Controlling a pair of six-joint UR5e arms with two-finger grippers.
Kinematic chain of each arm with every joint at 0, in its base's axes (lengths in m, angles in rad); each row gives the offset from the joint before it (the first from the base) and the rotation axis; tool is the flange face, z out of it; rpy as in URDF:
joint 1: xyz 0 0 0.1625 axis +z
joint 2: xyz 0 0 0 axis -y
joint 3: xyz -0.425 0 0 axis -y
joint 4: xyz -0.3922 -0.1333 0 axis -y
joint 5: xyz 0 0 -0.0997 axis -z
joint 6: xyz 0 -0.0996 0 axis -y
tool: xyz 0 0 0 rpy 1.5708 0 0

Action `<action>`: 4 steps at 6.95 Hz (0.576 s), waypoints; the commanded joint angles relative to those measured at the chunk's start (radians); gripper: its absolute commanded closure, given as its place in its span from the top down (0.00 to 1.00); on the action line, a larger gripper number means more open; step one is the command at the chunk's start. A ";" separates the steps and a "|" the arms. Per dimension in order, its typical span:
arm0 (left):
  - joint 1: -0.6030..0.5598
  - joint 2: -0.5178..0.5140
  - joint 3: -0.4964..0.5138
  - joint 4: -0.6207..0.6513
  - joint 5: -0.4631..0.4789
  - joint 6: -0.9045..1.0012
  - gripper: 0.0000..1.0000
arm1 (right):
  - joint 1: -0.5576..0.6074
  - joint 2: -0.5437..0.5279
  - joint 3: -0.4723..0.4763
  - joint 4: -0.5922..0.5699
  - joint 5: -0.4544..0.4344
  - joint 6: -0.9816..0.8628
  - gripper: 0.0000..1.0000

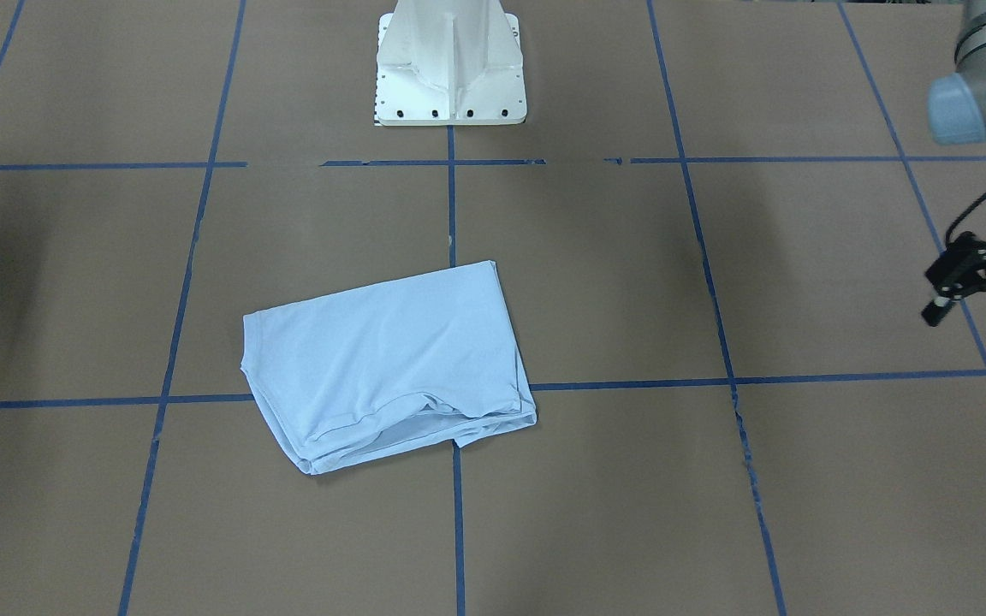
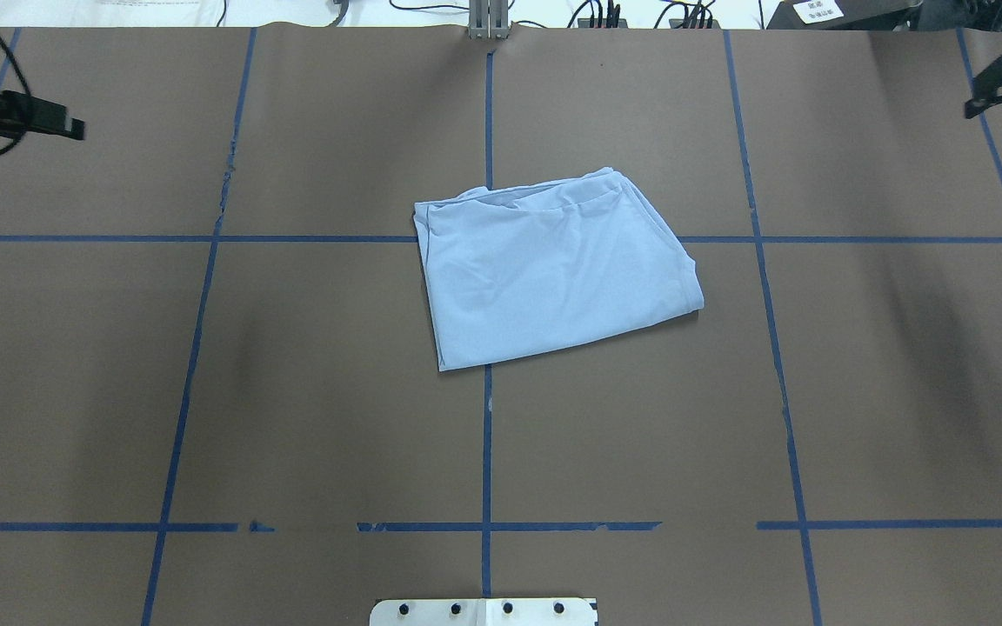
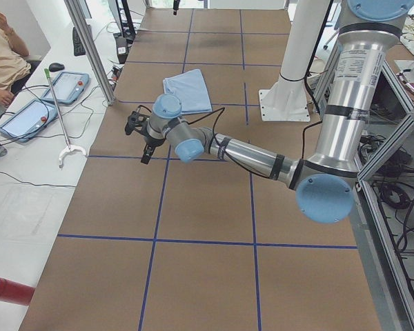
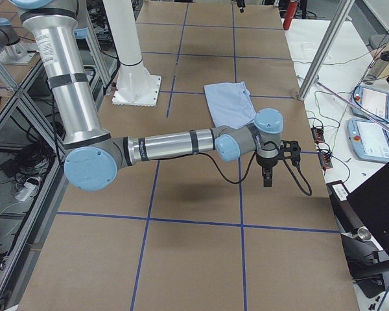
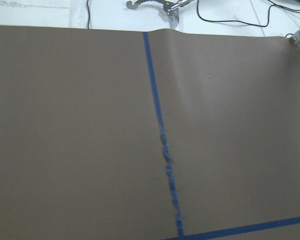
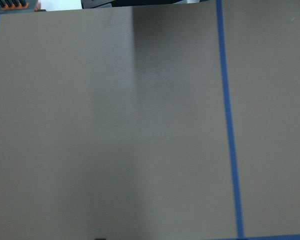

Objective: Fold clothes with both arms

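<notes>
- 2 grippers hung above the table (image 2: 292, 391), both well apart from the T-shirt (image 2: 553, 269).
- Left gripper (image 1: 972, 322): at the right edge of the front-facing view, fingers spread, holding nothing.
- Right gripper (image 2: 999, 109): in the upper right corner of the overhead view, fingers spread, holding nothing.
- T-shirt: folded into a rough rectangle, lying flat at the centre of the overhead view and covering a crossing of 2 blue tape lines (image 2: 487, 435).
- Pedestal base (image 1: 450, 77): white, at the top centre of the front-facing view.
- Both wrist views showed mostly brown table surface and tape.
</notes>
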 commanded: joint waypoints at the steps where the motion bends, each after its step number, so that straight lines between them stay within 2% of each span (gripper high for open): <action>1: -0.173 0.004 0.137 0.062 -0.062 0.310 1.00 | 0.101 -0.036 0.018 -0.199 0.013 -0.320 1.00; 2: -0.181 -0.002 0.159 0.165 -0.112 0.321 1.00 | 0.100 -0.088 0.064 -0.205 0.025 -0.317 1.00; 3: -0.179 -0.008 0.159 0.324 -0.148 0.324 1.00 | 0.098 -0.117 0.067 -0.203 0.074 -0.315 1.00; 4: -0.179 -0.007 0.125 0.475 -0.148 0.396 1.00 | 0.091 -0.121 0.046 -0.194 0.077 -0.317 1.00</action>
